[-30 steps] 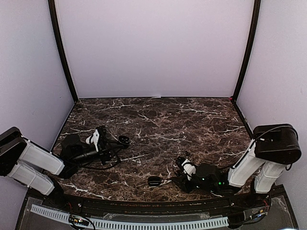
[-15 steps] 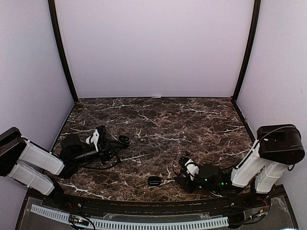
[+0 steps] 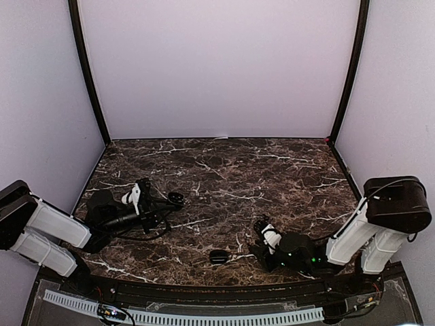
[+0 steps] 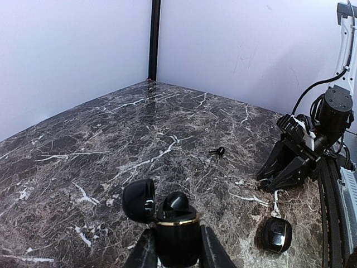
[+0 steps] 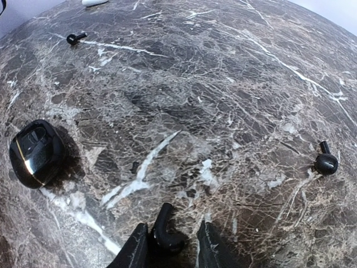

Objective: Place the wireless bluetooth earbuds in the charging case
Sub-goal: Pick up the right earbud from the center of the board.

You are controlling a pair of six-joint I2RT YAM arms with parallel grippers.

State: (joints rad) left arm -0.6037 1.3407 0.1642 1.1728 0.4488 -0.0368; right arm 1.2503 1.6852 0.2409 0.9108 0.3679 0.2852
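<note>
Over at the near left of the tabletop, the left arm is held up and its fingers are clamped on the open charging case, a black body with a gold rim. Its lid is flipped up to the left, and look, one black earbud is sitting in the mouth of the case!

Over on the right, the right arm is stretched low along the front edge. Its fingers are down at the marble with a second black earbud standing between them, stem pointing up. The left finger looks to be against it, but whether both sides are truly pinching it, I cannot tell.

Just ahead and to the left in the right wrist view lies a closed case, black and glossy, flat on the tabletop and well apart from those fingers. From above, it rests near the front edge, between the two arms.

Two more buds lie loose. One small black earbud rests off at the right of that wrist view, and a far earbud lies at its upper left, both alone on the marble.
</note>
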